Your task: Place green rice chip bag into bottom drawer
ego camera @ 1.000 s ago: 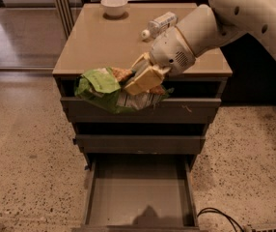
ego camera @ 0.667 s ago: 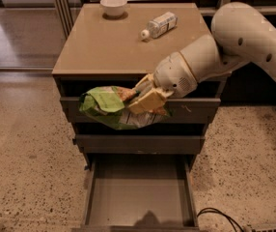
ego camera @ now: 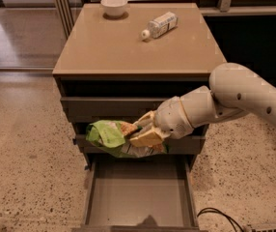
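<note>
The green rice chip bag [ego camera: 108, 135] is a crumpled bright green foil bag with orange and white print. My gripper [ego camera: 140, 131] is shut on its right end and holds it in the air in front of the middle drawer. The bag hangs over the back part of the bottom drawer [ego camera: 139, 200], which is pulled open and shows a flat grey floor with nothing in it. My white arm [ego camera: 234, 100] reaches in from the right.
A white bowl [ego camera: 114, 6] and a white plastic bottle [ego camera: 160, 24] lying on its side sit on the cabinet top [ego camera: 128, 47]. The top drawer [ego camera: 109, 109] is partly pulled out. A black cable [ego camera: 220, 216] lies on the speckled floor at the lower right.
My gripper has moved down with the bag, from the level of the top drawer to the middle drawer's front, closer to the open bottom drawer.
</note>
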`<state>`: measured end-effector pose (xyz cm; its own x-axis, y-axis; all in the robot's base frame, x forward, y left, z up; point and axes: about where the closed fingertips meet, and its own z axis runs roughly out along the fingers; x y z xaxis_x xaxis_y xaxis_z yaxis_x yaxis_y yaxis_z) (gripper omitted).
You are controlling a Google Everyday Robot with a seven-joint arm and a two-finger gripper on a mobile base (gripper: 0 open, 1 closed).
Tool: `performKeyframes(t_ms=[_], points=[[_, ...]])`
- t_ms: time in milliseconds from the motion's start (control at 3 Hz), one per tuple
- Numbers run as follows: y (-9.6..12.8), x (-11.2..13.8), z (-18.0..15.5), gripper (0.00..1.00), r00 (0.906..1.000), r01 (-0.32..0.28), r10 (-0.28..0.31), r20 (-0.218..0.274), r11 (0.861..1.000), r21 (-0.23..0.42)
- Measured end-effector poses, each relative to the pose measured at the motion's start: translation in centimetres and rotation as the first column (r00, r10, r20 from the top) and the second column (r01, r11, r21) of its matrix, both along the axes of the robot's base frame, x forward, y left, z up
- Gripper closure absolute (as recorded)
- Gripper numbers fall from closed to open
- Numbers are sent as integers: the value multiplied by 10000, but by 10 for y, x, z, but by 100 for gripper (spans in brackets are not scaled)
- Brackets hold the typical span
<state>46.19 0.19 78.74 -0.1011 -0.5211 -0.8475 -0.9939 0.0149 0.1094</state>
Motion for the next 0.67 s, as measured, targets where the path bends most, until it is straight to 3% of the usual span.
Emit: performKeyframes(t_ms=[667], points=[[4,-2,-86,100,9970,771,-765,130,9956,-527]])
